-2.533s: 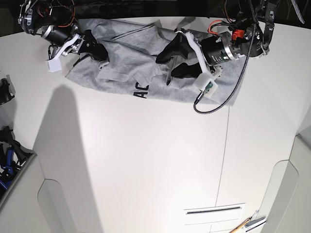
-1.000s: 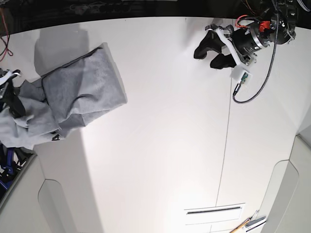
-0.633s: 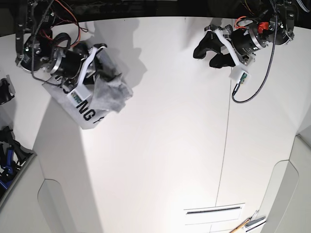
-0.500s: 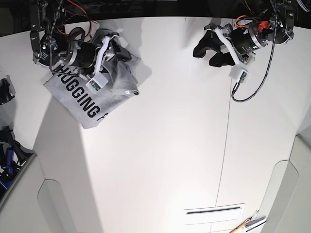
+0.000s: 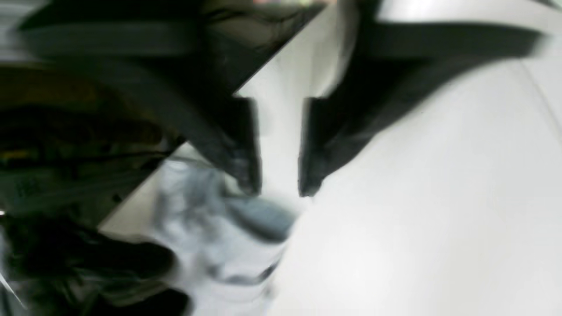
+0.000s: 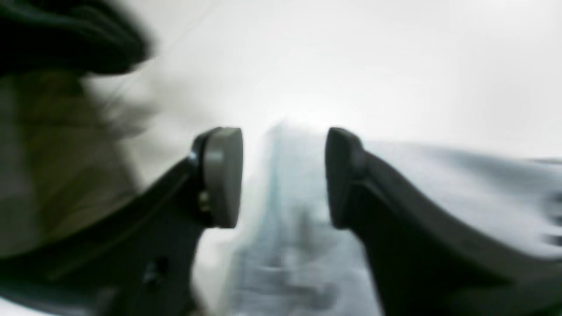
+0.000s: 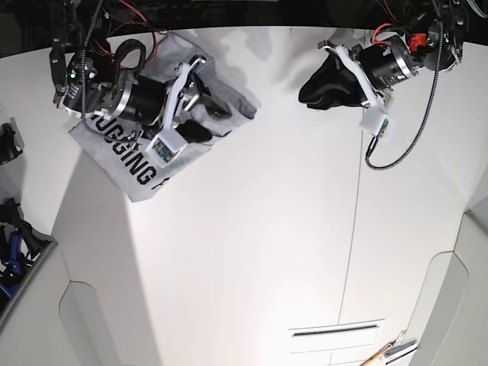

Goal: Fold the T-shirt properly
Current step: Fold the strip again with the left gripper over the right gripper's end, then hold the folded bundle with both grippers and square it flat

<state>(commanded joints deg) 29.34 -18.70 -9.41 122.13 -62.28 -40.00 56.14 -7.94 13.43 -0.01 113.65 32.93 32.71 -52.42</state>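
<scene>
The grey T-shirt (image 7: 107, 149) lies bunched at the table's back left, with black "HUGGING" lettering facing up. My right gripper (image 7: 217, 110) sits on its right-hand part. In the blurred right wrist view a ridge of the T-shirt (image 6: 290, 210) shows beyond the gap between the fingers of that gripper (image 6: 283, 175), which looks open. My left gripper (image 7: 309, 88) hovers at the back right, well away from the cloth. The left wrist view shows this gripper (image 5: 279, 188) with a narrow gap and nothing in it, and the T-shirt (image 5: 219, 245) blurred beyond.
A black cable (image 7: 385, 149) loops down from the left arm. A seam (image 7: 354, 229) runs along the white table. Dark gear (image 7: 11, 244) sits off the left edge. A slot (image 7: 335, 332) and a tool (image 7: 389, 352) lie near the front right.
The right gripper has moved right, drawing a flap of the T-shirt out towards the table's middle. The left gripper's fingers have come closer together and it has barely shifted.
</scene>
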